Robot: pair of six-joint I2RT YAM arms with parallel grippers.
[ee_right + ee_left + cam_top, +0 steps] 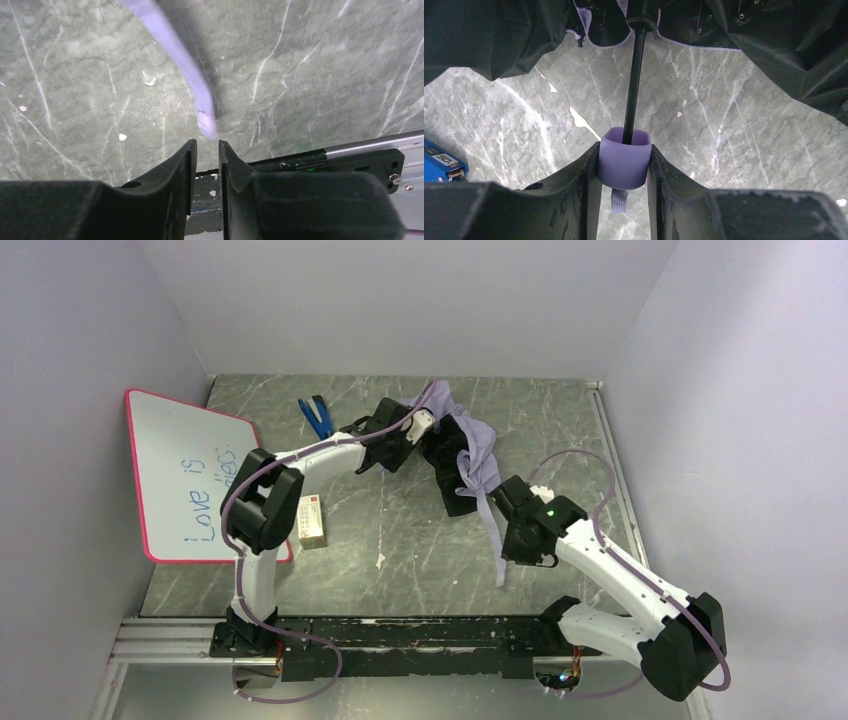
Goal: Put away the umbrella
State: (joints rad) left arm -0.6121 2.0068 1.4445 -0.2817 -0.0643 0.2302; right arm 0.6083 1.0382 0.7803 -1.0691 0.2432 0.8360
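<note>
The umbrella (475, 445) lies half open at the back middle of the table, its lavender fabric bunched over a black underside. My left gripper (420, 425) is shut on the small lavender handle (624, 162). From that handle the thin black shaft (635, 80) runs up into the dark canopy (499, 30). The long closure strap (495, 535) trails from the fabric toward the near edge. My right gripper (515, 545) hovers beside the strap. In the right wrist view its jaws (207, 142) stand slightly open and hold nothing. The blurred strap (175, 50) ends just beyond the tips.
A pink-framed whiteboard (190, 475) leans at the left wall. A small box (312, 520) lies beside it, and a blue tool (318, 417) sits at the back left. A blue device (439, 165) shows in the left wrist view. The black mounting rail (400, 635) runs along the near edge.
</note>
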